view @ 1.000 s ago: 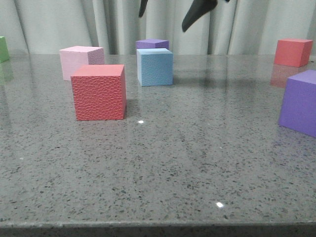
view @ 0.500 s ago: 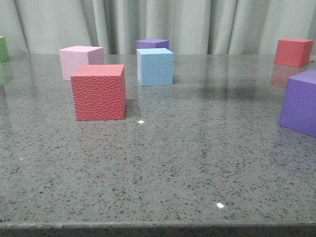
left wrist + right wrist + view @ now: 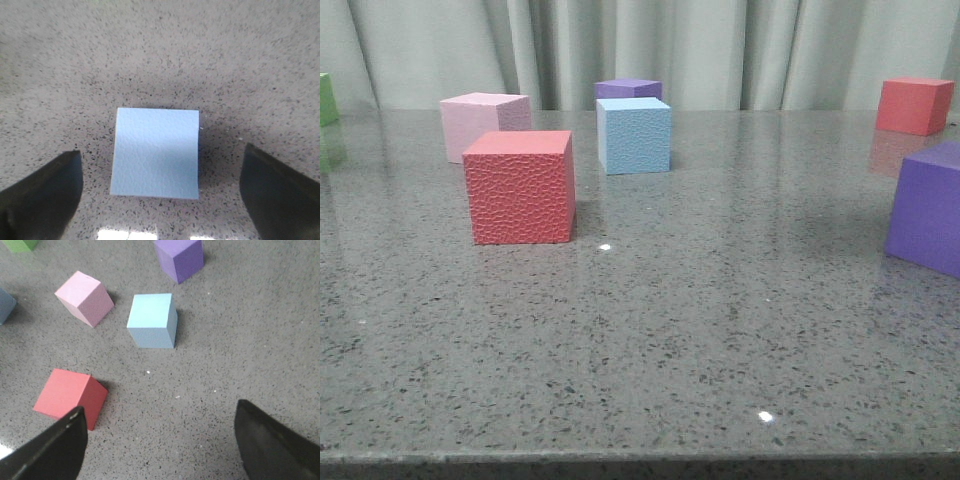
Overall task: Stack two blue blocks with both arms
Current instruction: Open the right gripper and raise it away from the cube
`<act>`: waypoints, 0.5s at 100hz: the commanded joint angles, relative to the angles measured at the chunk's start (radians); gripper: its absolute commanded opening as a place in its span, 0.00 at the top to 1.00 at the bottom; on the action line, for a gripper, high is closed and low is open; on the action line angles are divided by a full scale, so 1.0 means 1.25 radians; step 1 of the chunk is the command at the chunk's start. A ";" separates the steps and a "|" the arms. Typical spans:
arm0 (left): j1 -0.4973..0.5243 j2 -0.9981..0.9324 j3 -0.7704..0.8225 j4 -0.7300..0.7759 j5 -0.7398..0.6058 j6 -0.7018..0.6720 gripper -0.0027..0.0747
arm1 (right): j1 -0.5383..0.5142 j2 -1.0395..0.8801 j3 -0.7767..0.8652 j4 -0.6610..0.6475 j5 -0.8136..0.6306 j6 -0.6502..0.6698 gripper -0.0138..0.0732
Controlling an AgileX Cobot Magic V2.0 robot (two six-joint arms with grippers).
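Pre-grasp step: left gripper (image 3: 160, 192) spread wide, blue block (image 3: 156, 152) centred below on counter (image 3: 250, 65); next, descend, clamp. Right gripper (image 3: 160, 440) apart, high up, facing second blue block (image 3: 152, 320).

A grey speckled stone worktop (image 3: 650, 330) fills the front view, polished enough to carry small bright glints of light (image 3: 765, 415) (one near its front edge). Behind the worktop hangs a pale grey-green curtain (image 3: 760, 50) in vertical folds.
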 commanded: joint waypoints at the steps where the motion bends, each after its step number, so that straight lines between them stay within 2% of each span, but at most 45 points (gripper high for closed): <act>1: 0.003 0.000 -0.039 -0.009 -0.017 0.001 0.17 | -0.002 -0.039 -0.017 -0.010 -0.063 -0.011 0.15; 50: 0.003 0.083 -0.041 -0.020 -0.015 0.002 0.17 | -0.002 -0.053 -0.017 -0.010 -0.065 -0.011 0.15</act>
